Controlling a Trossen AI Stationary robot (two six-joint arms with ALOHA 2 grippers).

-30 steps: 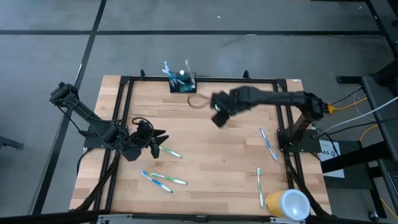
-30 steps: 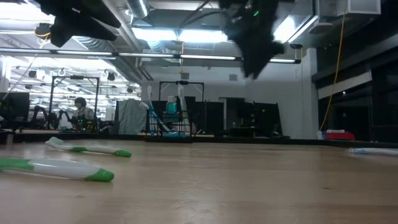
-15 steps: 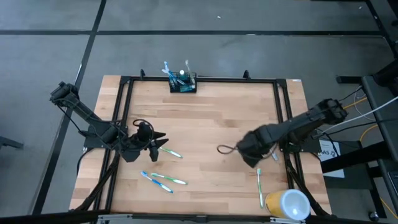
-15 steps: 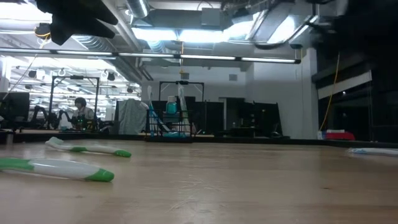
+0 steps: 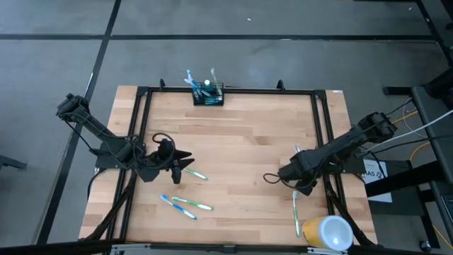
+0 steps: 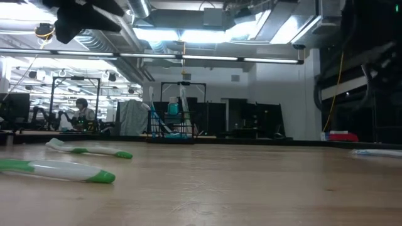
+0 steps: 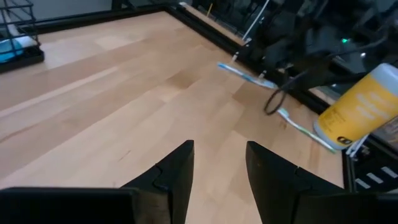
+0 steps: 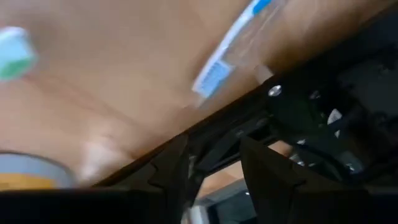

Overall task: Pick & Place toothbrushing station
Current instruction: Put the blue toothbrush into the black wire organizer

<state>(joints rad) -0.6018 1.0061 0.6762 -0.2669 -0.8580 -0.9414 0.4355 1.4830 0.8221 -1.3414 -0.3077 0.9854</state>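
Note:
The black wire-mesh caddy (image 5: 209, 94) stands on its base at the table's far edge with toothbrushes upright in it; it also shows in the low view (image 6: 169, 123) and the left wrist view (image 7: 15, 38). My left gripper (image 5: 185, 164) is open and empty above the table's left half, next to a green toothbrush (image 5: 195, 174); its fingers show apart in its wrist view (image 7: 219, 167). My right gripper (image 5: 301, 183) is open and empty near the right edge, over a blue toothbrush (image 8: 229, 48) lying flat on the wood.
Toothbrushes lie flat at the near left (image 5: 185, 205) and near right (image 5: 296, 212); two of them show close in the low view (image 6: 58, 170). A round yellow-and-white cup (image 5: 328, 234) stands at the near right corner. A black frame rail (image 5: 322, 134) runs along the right side.
My right gripper has swung from the far middle of the table, near the caddy, toward the near right edge, and now hangs over the toothbrushes there. The caddy and the toothbrushes have stayed in place.

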